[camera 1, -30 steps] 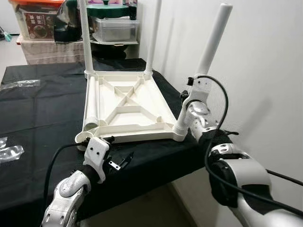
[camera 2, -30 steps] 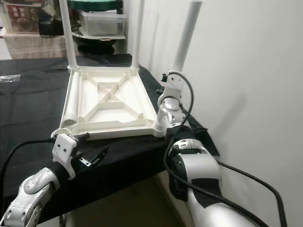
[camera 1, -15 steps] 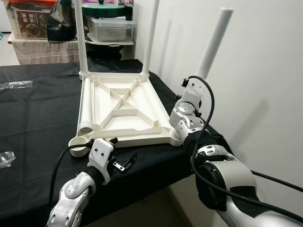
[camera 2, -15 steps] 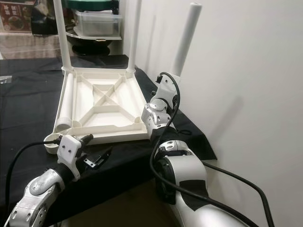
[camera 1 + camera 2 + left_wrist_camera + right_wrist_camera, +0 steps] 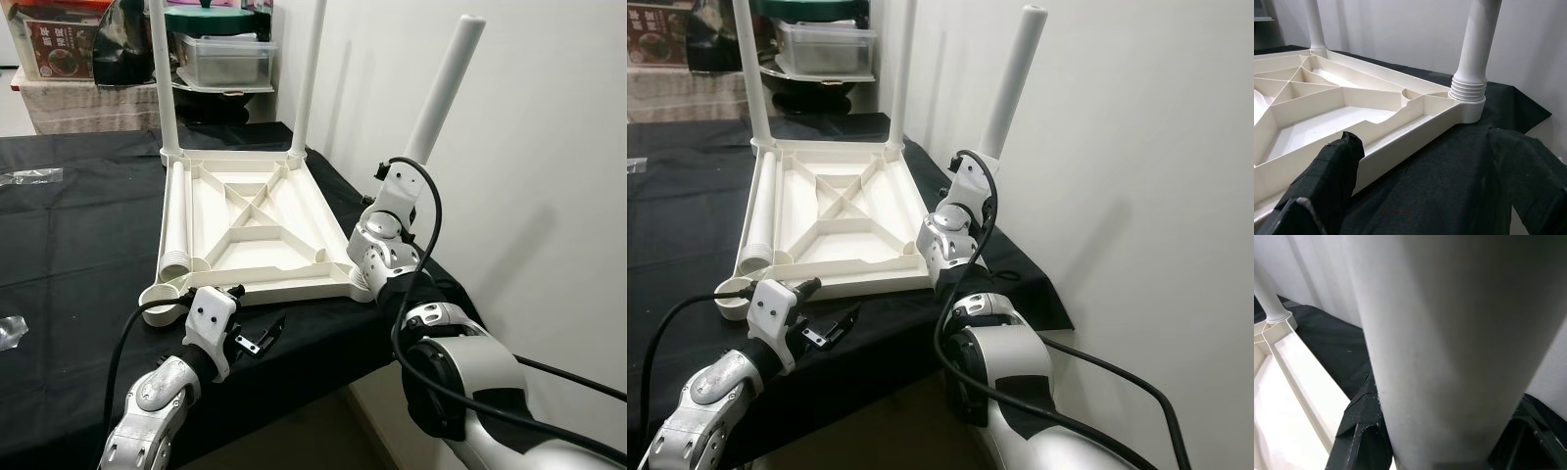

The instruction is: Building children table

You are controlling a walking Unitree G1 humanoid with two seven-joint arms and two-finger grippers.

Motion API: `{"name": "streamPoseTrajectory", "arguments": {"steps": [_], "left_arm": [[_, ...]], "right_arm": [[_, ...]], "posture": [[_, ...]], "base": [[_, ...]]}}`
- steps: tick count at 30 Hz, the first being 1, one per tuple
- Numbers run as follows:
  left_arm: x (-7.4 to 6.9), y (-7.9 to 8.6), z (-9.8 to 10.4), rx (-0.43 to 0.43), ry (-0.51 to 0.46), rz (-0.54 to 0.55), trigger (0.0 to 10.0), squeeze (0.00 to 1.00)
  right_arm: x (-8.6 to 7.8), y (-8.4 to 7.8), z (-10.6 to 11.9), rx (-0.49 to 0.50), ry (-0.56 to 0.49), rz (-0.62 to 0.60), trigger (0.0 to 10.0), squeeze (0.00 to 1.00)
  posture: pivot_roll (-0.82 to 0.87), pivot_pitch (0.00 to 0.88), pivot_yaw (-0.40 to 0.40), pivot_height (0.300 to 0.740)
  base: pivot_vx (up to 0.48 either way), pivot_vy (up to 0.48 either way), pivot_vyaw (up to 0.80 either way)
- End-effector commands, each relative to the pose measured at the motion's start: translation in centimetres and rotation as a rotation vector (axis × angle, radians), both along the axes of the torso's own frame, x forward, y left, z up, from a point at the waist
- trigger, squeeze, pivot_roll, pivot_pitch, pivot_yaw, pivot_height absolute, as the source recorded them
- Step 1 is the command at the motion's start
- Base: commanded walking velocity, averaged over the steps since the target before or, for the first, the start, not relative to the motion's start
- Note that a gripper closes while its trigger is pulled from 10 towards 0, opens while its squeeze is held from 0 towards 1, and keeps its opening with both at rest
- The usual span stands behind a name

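The tabletop (image 5: 250,230) lies upside down in the centre of the frame on the black cloth (image 5: 69,235), so its sockets face up for the legs. My right gripper (image 5: 1440,440) is closed around the near right leg (image 5: 441,93), I think to screw it in. My left gripper (image 5: 257,338) hangs open at lower left, holding nothing. One loose leg (image 5: 176,220) rests inside the tabletop.

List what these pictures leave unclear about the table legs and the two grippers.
- Far legs: tops cut off by the upper edge of both eye views.
- Right gripper: in the eye views the wrist hides its fingers; the near right leg fills its wrist view, so thread seating stays unseen.
- Loose leg lying in the tabletop: whether it touches the empty socket is unclear.
- Left gripper: fingers open, holding nothing.
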State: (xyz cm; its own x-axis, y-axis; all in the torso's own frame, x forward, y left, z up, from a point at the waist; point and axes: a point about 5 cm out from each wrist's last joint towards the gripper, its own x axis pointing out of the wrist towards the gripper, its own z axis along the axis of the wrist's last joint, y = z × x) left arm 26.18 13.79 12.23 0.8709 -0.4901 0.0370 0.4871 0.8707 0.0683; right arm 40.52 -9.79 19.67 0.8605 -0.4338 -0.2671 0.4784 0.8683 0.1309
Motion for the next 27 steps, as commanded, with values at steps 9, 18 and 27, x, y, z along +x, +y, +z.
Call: {"name": "streamPoseTrajectory", "arguments": {"steps": [9,18,27], "left_arm": [[0.1,0.0,-0.1,0.016,0.002,-0.013,10.0,0.0],[0.2,0.0,-0.2,0.016,0.002,-0.011,10.0,0.0],[0.2,0.1,-0.1,0.02,-0.002,-0.012,10.0,0.0]], "right_arm": [[-1.1,0.7,-4.0,0.068,0.233,0.065,10.0,0.0],[-1.0,0.7,-3.7,0.082,0.223,0.073,10.0,0.0],[-0.9,0.7,-3.5,0.102,0.206,0.08,10.0,0.0]], "posture": [[0.04,0.0,-0.132,0.74],[0.04,0.0,-0.133,0.74],[0.04,0.0,-0.132,0.74]], "base": [[0.0,0.0,0.0],[0.0,0.0,0.0],[0.0,0.0,0.0]]}}
